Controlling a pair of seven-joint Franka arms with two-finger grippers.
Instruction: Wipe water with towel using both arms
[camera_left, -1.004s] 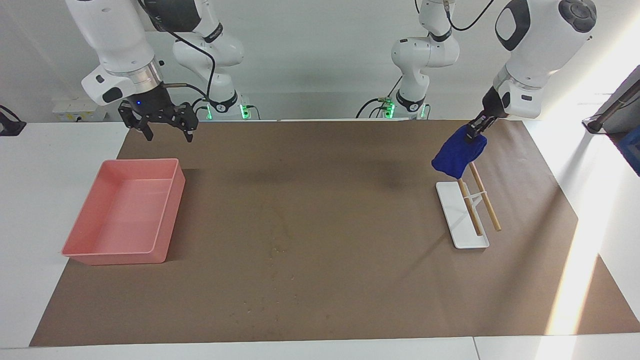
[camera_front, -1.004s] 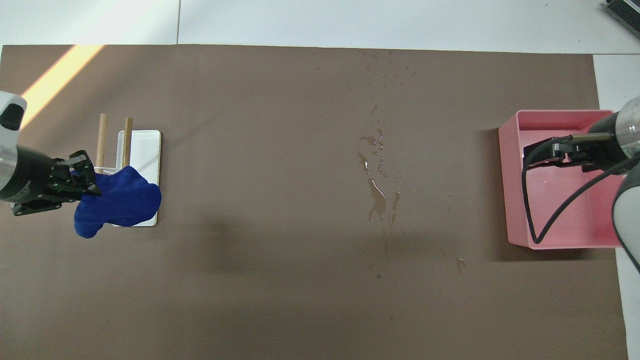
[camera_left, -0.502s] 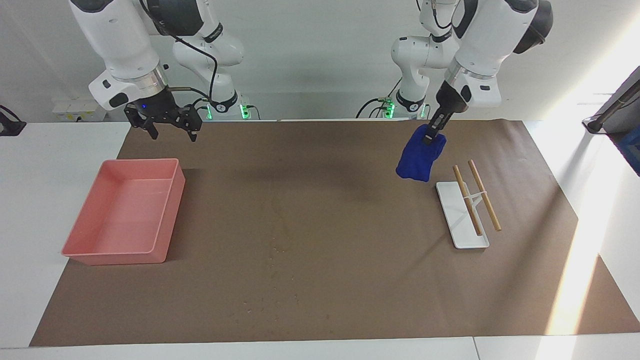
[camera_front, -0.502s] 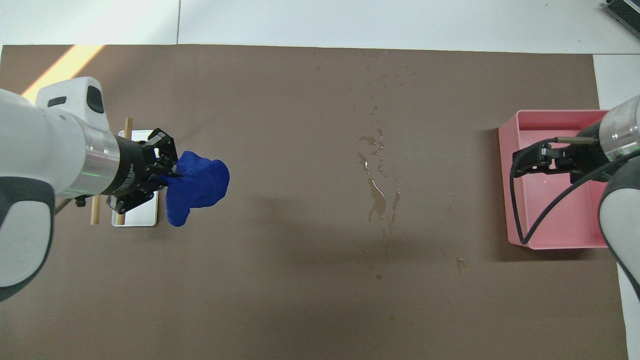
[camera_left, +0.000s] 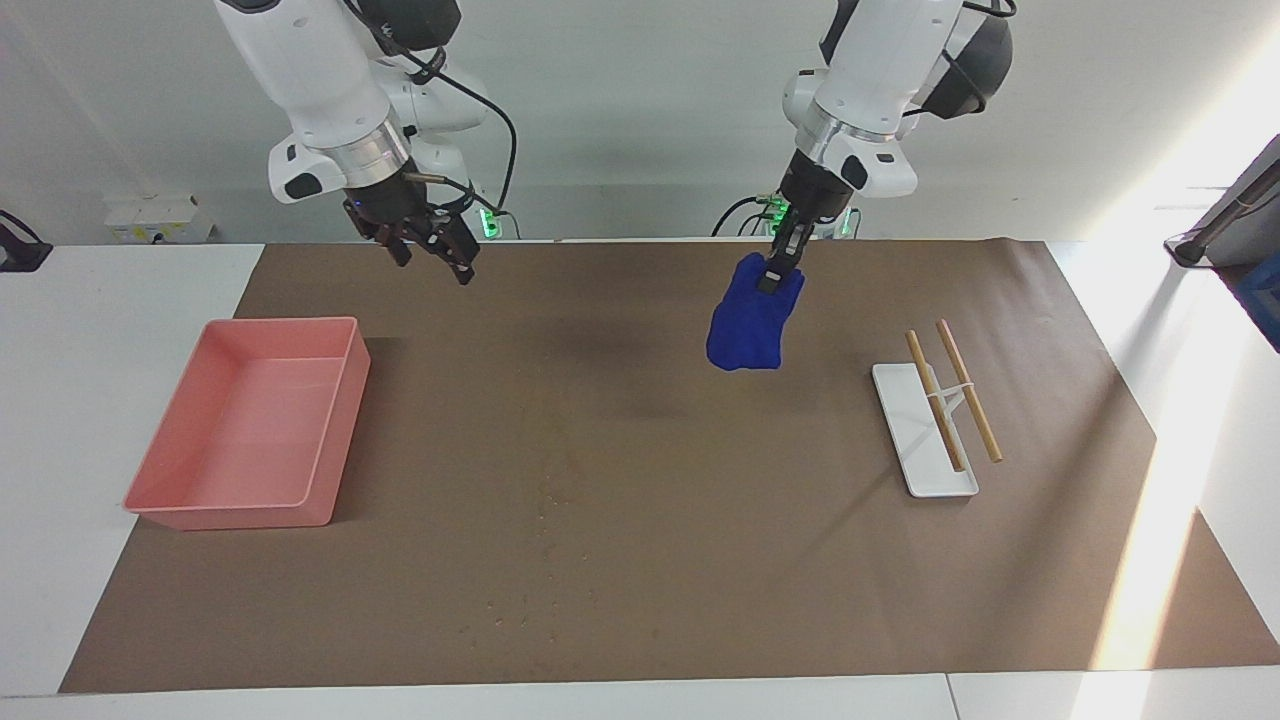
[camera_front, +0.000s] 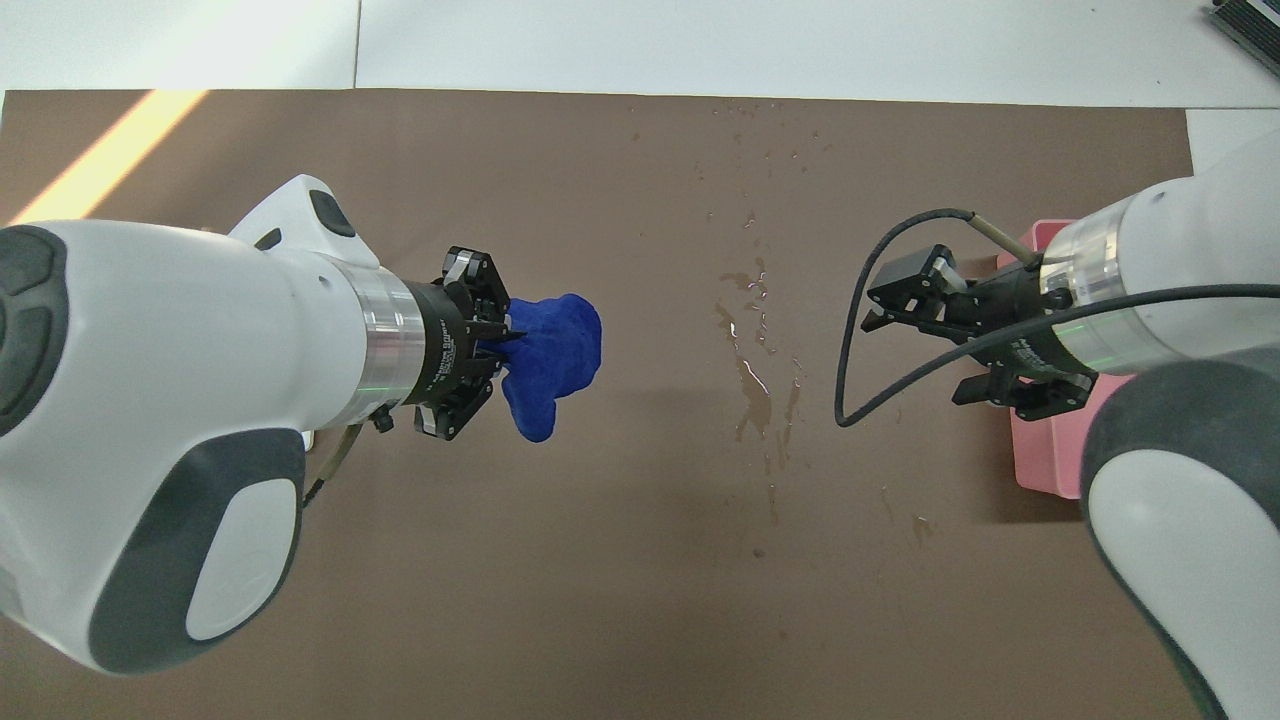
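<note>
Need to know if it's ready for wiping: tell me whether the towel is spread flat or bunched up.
Bunched up. The towel hangs as a lumpy bundle from the shut left gripper, in the air above the brown mat, not laid out.

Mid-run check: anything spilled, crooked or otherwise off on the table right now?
Yes: water is spilled on the brown mat, a streak with scattered droplets between the two grippers, unwiped. The blue towel hangs from the shut left gripper, clear of the mat. The right gripper is open and empty. Nothing else looks odd.
</note>
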